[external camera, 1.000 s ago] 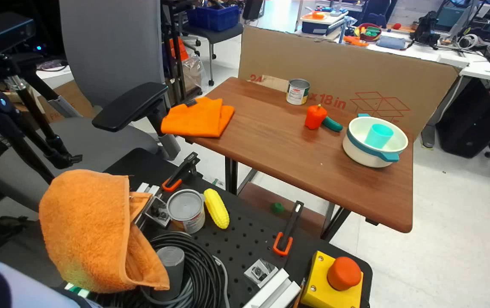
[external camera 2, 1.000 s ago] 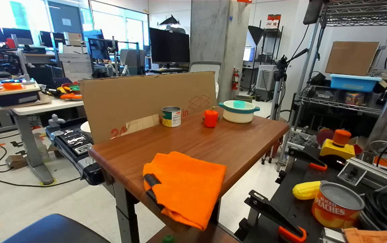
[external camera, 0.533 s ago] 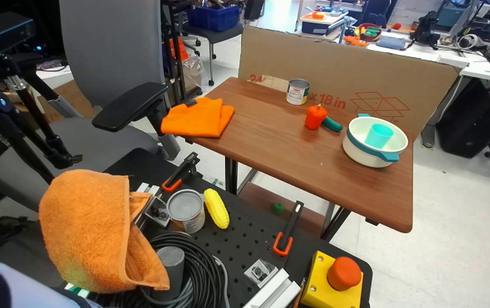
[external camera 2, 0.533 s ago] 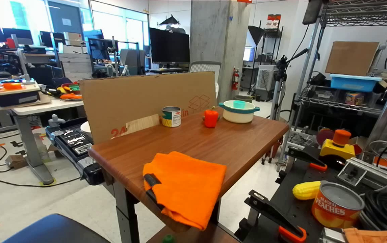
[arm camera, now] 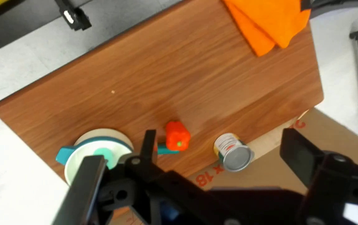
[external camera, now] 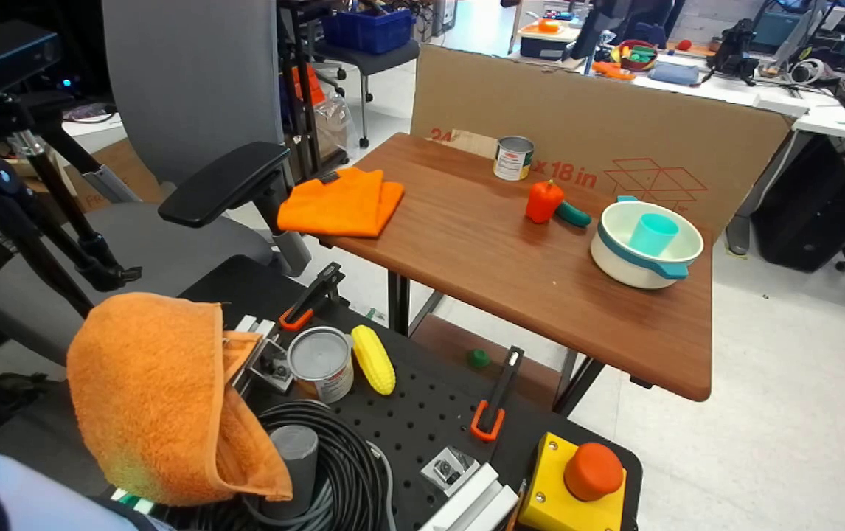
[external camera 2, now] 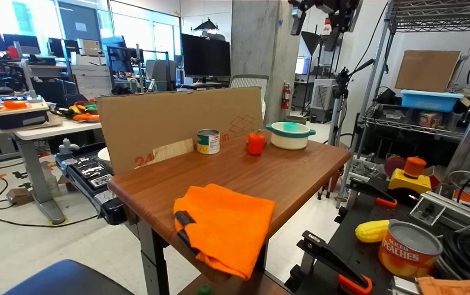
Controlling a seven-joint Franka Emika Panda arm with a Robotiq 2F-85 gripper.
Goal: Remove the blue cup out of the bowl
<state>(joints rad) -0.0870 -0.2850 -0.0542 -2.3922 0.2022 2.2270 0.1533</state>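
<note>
In an exterior view, the gripper (external camera 2: 313,36) is high up, well apart from the bowl (external camera 2: 289,141), with spread fingers (external camera 2: 298,25). The blue cup (external camera 2: 290,126) sits inside the bowl, on the wooden table (external camera 2: 222,170). A red pepper (external camera 2: 256,144) stands near the bowl. A can (external camera 2: 208,142) stands before the cardboard (external camera 2: 177,116). An orange cloth (external camera 2: 229,229) covers the near corner.

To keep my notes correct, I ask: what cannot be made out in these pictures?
In an exterior view: lower part of the blue cup, hidden by the bowl.
In the wrist view: parts of cup and bowl, covered by the fingers.
In the wrist view: small print on the tin, blurred.
</note>
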